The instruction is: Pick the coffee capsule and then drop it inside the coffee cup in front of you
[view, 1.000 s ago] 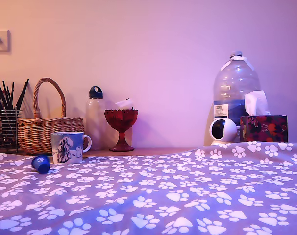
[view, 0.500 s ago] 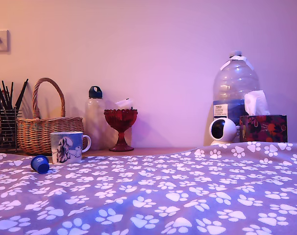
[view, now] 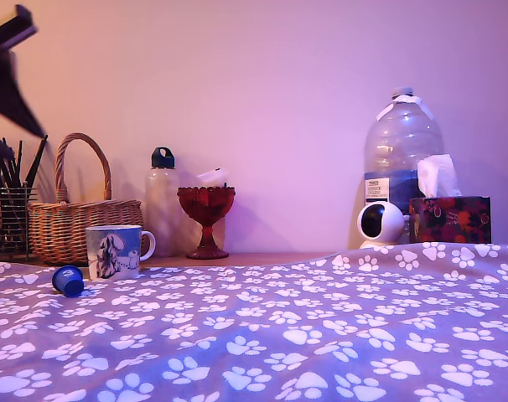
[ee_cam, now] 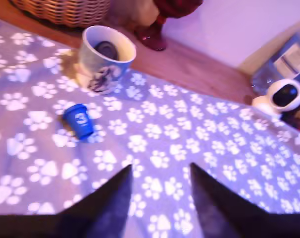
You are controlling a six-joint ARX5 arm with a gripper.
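The blue coffee capsule (view: 68,280) (ee_cam: 78,120) lies on its side on the paw-print cloth, just in front of the coffee cup and toward the exterior view's left. The coffee cup (view: 116,251) (ee_cam: 106,58) is a white mug with a blue-and-black dog picture; it stands upright, and the wrist view shows a dark round shape inside it. My gripper (ee_cam: 160,167) hangs open above the cloth with nothing between its dark fingers (ee_cam: 113,198), well short of the capsule. In the exterior view only a dark part of the arm (view: 7,79) shows at the top left corner.
Behind the cup stand a wicker basket (view: 82,222), a wire holder of pencils (view: 7,213), a white bottle (view: 163,201) and a red glass goblet (view: 207,213). At the exterior view's right are a white round camera (view: 381,224) (ee_cam: 283,96), a big water jug (view: 402,146) and a tissue box (view: 449,218).
A dark part of the arm has come into the exterior view's top left corner, where nothing showed before. The capsule and cup have stayed put.
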